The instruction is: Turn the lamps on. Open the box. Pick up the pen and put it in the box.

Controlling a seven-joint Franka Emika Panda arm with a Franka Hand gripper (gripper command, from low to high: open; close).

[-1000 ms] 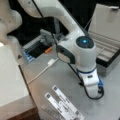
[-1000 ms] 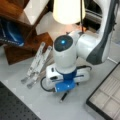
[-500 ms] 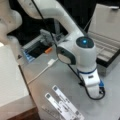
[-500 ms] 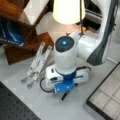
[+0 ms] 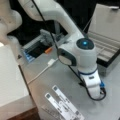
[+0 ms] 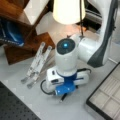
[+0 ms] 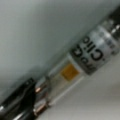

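At your table's near edge in a front view, two white flat strips [image 5: 65, 105] with black squares are lying side by side; in a front view [image 6: 37, 63] they are lying toward the table's left edge. A white cable [image 5: 41, 72] is trailing across the grey table [image 5: 50, 82] from its left edge. A grey tray with a blue edge [image 5: 37, 48] is sitting at the far left corner. A lit lampshade [image 6: 68, 11] is glowing at the far edge.
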